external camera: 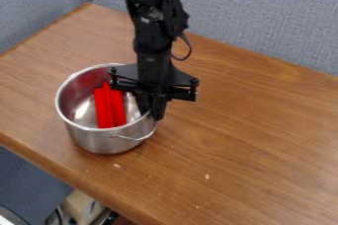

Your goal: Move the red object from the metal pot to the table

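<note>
Red object (107, 107) lies inside metal pot (82, 135), left of pincer (154, 111). Pincer pressed together at pot's right rim, pointing down, apparently clamping rim. Pot sits on table (251, 160), near front edge.

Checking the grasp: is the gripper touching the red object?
Cannot tell. The camera view shows the gripper at the metal pot rim, beside the red object.

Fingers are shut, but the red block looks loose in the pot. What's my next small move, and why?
Probably open the fingers and lift clear. They seem shut at the right rim of the metal pot, while the red object lies inside, apart from them.
</note>
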{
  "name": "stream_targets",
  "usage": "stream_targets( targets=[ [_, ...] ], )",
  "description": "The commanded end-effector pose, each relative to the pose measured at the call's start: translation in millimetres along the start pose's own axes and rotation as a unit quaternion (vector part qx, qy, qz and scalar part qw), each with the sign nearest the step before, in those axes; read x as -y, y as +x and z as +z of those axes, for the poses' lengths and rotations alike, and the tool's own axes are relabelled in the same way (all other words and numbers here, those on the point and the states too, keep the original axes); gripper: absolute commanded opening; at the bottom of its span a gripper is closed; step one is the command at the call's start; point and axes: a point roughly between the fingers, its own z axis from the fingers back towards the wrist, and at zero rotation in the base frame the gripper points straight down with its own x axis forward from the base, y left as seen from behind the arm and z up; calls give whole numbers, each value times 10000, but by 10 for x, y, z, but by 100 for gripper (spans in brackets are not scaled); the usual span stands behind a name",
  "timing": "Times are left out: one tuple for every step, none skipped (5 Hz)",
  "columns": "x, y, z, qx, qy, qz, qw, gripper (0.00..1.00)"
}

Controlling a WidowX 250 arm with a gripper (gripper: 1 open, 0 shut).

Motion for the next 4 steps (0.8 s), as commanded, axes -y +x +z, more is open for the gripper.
stream_targets(
  targets=[
    [66,42,88,140,-12,-108,9998,0],
    [110,32,126,150,-13,-167,9997,0],
    [140,109,162,157,-12,-266,9995,0],
    [150,281,242,211,5,-334,9992,0]
  ],
)
